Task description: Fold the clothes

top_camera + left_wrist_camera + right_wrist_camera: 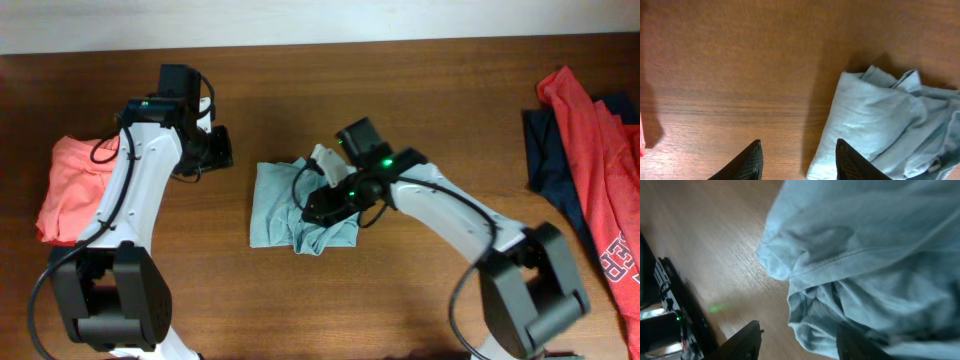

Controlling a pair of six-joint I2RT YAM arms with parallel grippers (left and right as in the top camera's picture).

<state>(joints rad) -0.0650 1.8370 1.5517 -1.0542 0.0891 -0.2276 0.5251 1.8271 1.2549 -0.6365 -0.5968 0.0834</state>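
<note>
The pale grey-blue T-shirt (285, 205) lies bunched and partly folded at the table's middle. My right gripper (316, 203) hangs low over its right part. In the right wrist view the right gripper (800, 332) is open, a rumpled hem of the T-shirt (860, 255) reaching between the fingers and lying against the right one, with bare wood by the left one. My left gripper (222, 149) hovers left of the shirt. Seen from its wrist, the left gripper (799, 150) is open over bare wood, its right finger (850, 162) over the edge of the T-shirt (875, 120).
A coral-orange shirt (75, 185) lies crumpled at the left edge under my left arm. A red shirt with white print (600, 170) covers a navy one (548, 165) at the far right. The wooden table (400, 90) shows between them.
</note>
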